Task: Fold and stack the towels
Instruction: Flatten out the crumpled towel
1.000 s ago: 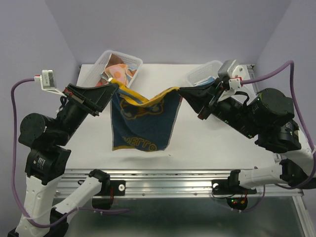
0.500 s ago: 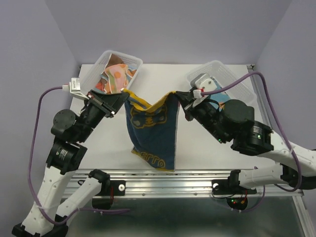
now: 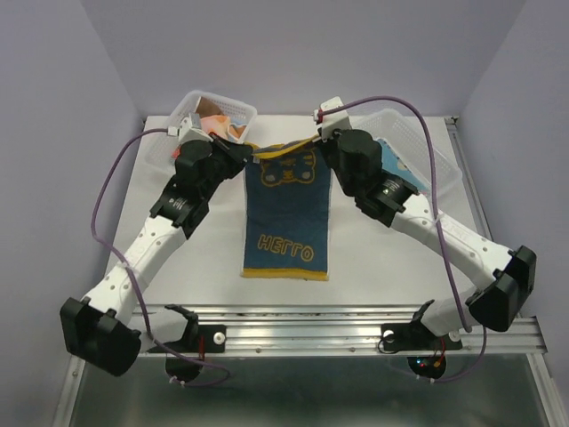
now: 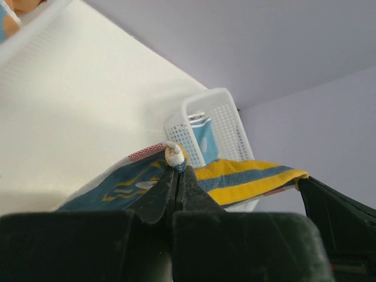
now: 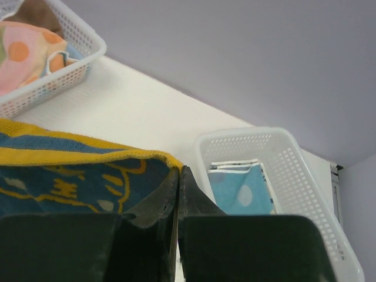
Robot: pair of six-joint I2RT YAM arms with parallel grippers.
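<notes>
So that it spreads flat for folding, the blue towel is stretched between the left gripper and right gripper — each clamped on a corner

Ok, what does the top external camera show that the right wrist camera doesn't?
Only the top view: the whole blue bear towel spread out over the table, its yellow lettering, and the left hand pinching its far left corner. Clearer in the right wrist view: the folded light blue spotted towel in the right basket, partly hidden from above. Both: the right hand shut on the towel's far right corner, and the left basket holding crumpled towels.
</notes>
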